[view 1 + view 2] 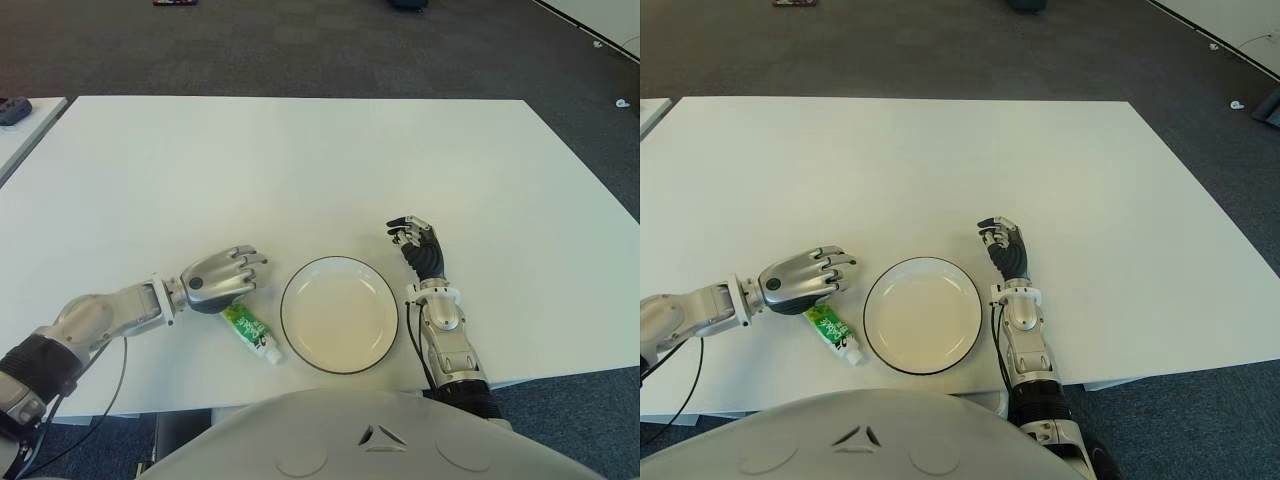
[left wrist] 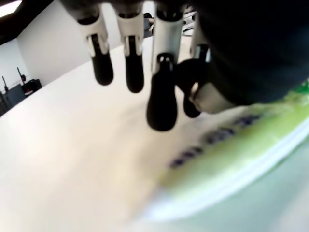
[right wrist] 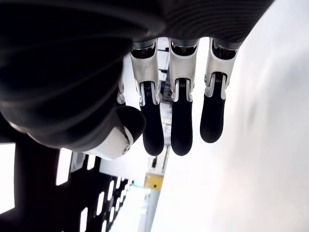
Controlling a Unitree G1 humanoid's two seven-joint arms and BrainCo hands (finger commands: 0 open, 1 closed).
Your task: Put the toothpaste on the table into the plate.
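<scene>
One half-open left hand (image 1: 222,277) over toothpaste (image 1: 251,333), seemingly ungrasped, beside plate (image 1: 385,300).

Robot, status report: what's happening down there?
Left hand half open over green-and-white toothpaste tube, no grip. Right hand idle beside round white plate. Path clear.

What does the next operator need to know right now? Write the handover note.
Left hand: half open, holds nothing, poised over the far end of the toothpaste.
Right hand: idle to the right of the plate, holds nothing.
Toothpaste lies flat on the table, just left of the plate, not in it.
Done: the approach only.
Left: grasp the tube, lift it, set it in the plate.
</scene>
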